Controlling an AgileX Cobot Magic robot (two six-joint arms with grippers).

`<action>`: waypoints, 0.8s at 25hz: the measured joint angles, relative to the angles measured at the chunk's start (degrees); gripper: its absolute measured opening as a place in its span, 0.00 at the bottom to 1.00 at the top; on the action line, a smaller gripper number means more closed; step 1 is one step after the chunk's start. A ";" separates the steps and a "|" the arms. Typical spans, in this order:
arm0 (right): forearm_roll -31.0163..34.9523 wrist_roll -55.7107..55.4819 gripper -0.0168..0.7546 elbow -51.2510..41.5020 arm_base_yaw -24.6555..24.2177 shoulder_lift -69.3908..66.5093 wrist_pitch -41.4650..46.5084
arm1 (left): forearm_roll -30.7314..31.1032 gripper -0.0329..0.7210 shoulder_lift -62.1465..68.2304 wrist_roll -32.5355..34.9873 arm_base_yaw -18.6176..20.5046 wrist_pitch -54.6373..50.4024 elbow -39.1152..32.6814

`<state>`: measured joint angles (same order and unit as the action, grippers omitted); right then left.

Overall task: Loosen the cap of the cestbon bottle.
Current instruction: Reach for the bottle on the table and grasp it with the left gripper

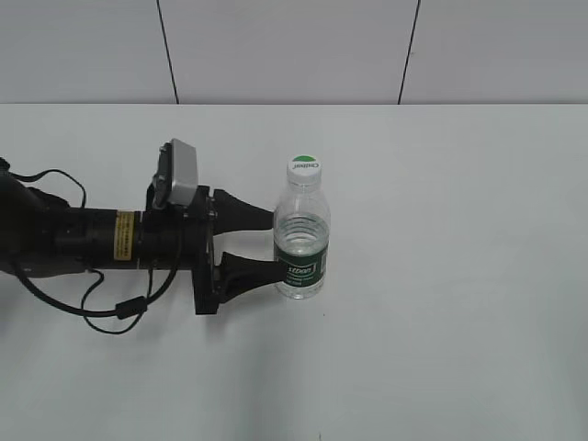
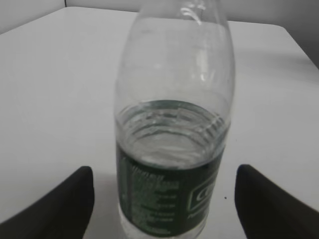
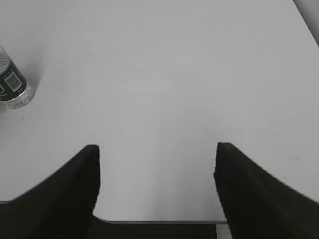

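The cestbon bottle [image 1: 301,241] is standing upright on the white table [image 1: 459,276], and the left pincer [image 1: 265,241] is reaching toward it from the side, lying low along the tabletop. Its two black fingers [image 1: 241,212] are spreading wide, one on each side of the bottle's lower body. In the exterior view the fingertips are arriving right at the bottle's wall, at about the height of the dark green label band; whether they are touching it cannot be told.

In the left wrist view the bottle [image 2: 172,144] is filling the space straight ahead of the pincer [image 2: 164,204], centred between the two fingers [image 2: 65,204], with clear gaps of table showing on both sides. Water is sitting inside, reaching well above the top of the green label.

The cap [image 1: 304,167] is sitting on the bottle's neck, well above the left pincer's fingers, white with a green half-circle on top. Nothing is touching it.

The right pincer [image 3: 155,174] is hovering over bare table, its fingers [image 3: 70,184] spread wide and holding nothing. From its camera, the bottle's base [image 3: 12,84] is showing far off to the left of the pincer, well apart from it.
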<state>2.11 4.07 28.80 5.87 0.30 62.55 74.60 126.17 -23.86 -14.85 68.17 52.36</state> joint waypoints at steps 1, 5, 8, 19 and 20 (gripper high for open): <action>0.00 0.00 0.74 0.00 0.00 0.00 0.00 | 0.00 0.74 0.53 -0.14 -0.78 -0.13 0.63; 0.00 0.00 0.74 0.00 0.00 0.00 0.00 | -0.67 0.74 1.79 -0.27 -3.34 -1.83 2.05; 0.00 0.00 0.74 0.00 0.00 0.00 0.00 | -2.92 0.74 1.85 -0.33 -4.71 -3.22 2.26; 0.07 0.00 0.74 0.00 0.00 0.00 0.00 | -7.56 0.69 1.89 -0.33 -6.66 -5.65 2.26; 0.50 -0.07 0.74 0.00 0.00 0.00 0.00 | -7.56 0.67 1.89 -0.33 -6.66 -5.77 2.26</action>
<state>2.61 3.99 28.80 5.87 0.30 62.55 67.05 128.06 -24.20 -21.50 62.40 54.62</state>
